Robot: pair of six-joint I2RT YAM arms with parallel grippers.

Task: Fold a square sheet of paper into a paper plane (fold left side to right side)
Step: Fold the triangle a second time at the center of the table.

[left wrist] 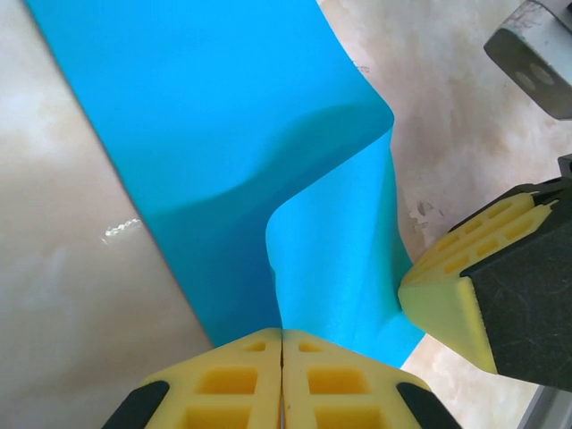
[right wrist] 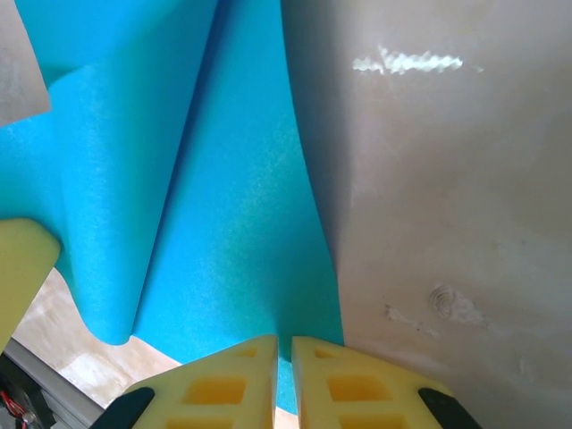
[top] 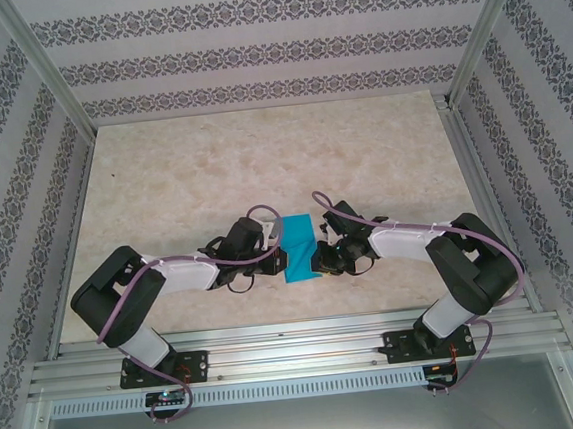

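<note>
The square sheet of paper (top: 299, 243) is bright cyan and lies between the two grippers near the table's front middle. Its left part is lifted and curls over toward the right (left wrist: 223, 107). My left gripper (left wrist: 281, 332) is shut on the raised left edge, yellow pads pressed together (top: 269, 238). My right gripper (right wrist: 283, 340) sits at the sheet's right edge (top: 322, 256) with its fingers almost together, only a thin slit between them. Its tips rest on the flat paper (right wrist: 232, 223). One of its yellow fingers (left wrist: 442, 281) touches the sheet's near right corner.
The beige marbled table (top: 261, 156) stretches behind the paper. Patterned walls and metal frame posts (top: 48, 65) enclose it. An aluminium rail (top: 299, 354) runs along the near edge by the arm bases.
</note>
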